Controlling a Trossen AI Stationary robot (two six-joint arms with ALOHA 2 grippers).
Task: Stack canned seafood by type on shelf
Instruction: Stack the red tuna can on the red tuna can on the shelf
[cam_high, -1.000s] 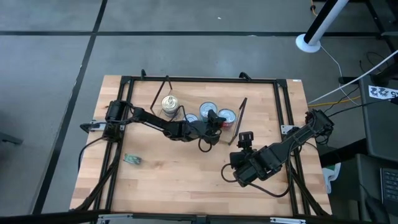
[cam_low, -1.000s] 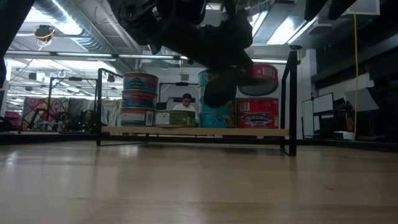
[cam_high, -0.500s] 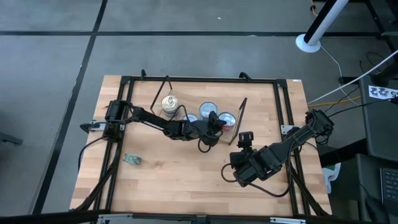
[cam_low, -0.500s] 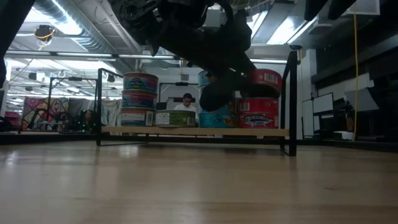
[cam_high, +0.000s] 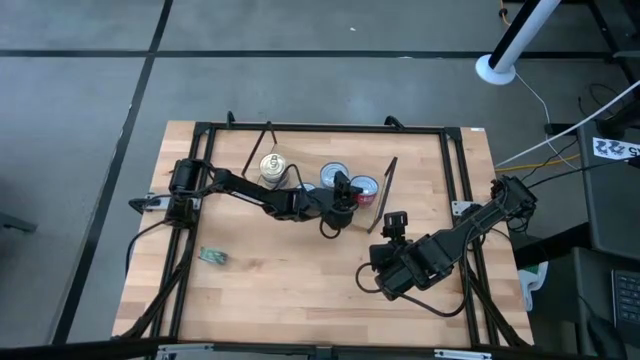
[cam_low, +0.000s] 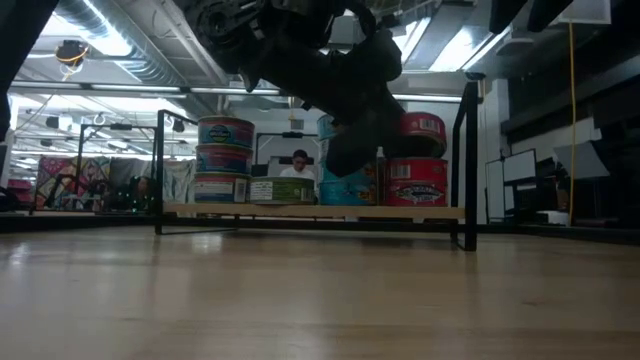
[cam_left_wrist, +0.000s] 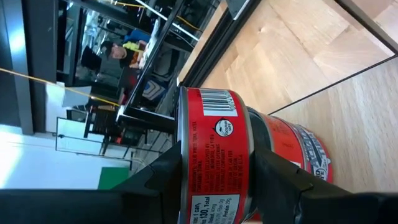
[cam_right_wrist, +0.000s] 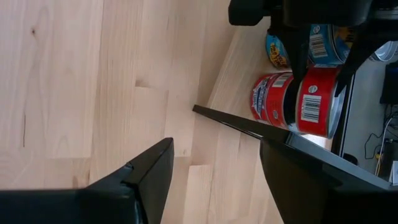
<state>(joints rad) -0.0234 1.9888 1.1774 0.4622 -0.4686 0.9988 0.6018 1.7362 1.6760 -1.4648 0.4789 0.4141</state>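
Observation:
On the shelf (cam_low: 300, 212) stand a stack of three blue cans (cam_low: 225, 160), a green-labelled can (cam_low: 285, 190), teal cans (cam_low: 352, 190) partly hidden behind my arm, and a red can (cam_low: 415, 182) at the right end. My left gripper (cam_low: 385, 135) is shut on a second red can (cam_left_wrist: 214, 155), tilted, over the first. Whether the two touch I cannot tell. My right gripper (cam_high: 394, 228) hangs open over the table near the shelf's right leg, holding nothing. My left gripper pinches the upper red can between its two fingers, one finger (cam_left_wrist: 155, 180) on the lid and the other (cam_left_wrist: 283, 180) at its bottom (cam_left_wrist: 249, 155), on the side toward the arm. The fingers reach in almost level from the table's left. The can is tilted.
The shelf's black wire leg (cam_right_wrist: 249, 127) stands between my right gripper and the red cans. A small greenish scrap (cam_high: 213, 256) lies on the tabletop near the left. Bare wood fills the table's near half. A person (cam_low: 300, 160) sits in the room behind.
My left gripper has sunk a little and rolled its wrist. The red can it holds was tilted and higher above the lower red can. It has come down over that can, still tilted.

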